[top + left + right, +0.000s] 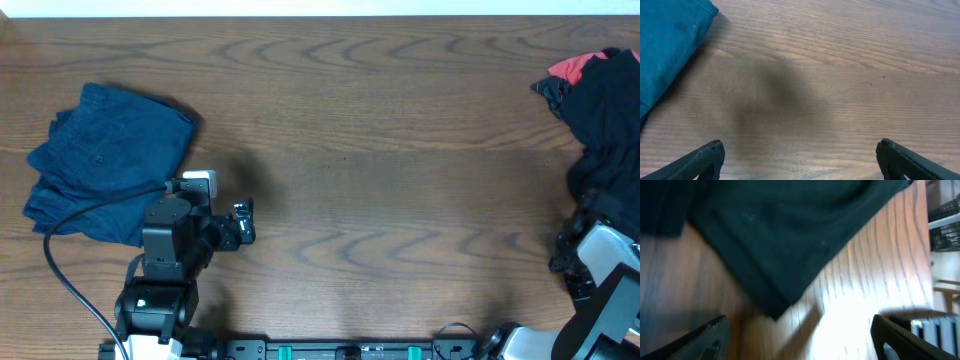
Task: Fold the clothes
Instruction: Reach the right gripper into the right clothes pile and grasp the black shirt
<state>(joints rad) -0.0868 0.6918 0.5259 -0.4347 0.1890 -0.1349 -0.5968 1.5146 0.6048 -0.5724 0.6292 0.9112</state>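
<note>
Overhead at right, red garment [573, 67] touching black shirt [610, 120]; right wrist, shirt's hem

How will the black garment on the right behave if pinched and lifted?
Probably floppy: the black garment lies crumpled in soft folds. It may drag along the red fabric bunched against it. Its thin hem suggests little weight.
</note>
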